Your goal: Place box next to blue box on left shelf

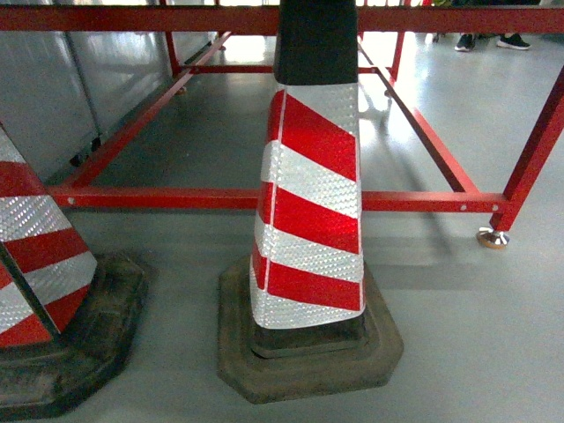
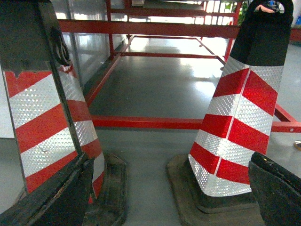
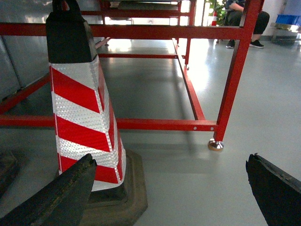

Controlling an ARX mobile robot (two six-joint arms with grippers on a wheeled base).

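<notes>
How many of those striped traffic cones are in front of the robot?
2: one cone stands in the middle, the other cone at the left edge, partly cut off. More may stand out of view.

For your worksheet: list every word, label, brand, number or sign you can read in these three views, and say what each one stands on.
None can be read.
The left traffic cone bears a raised round mark on its black top, too dark and blurred to read.
The right traffic cone carries only red and white stripes.
The red metal frame shows no text.

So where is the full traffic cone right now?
Head view, centre: the traffic cone stands on the grey floor before the red frame, a second cone at left.
</notes>
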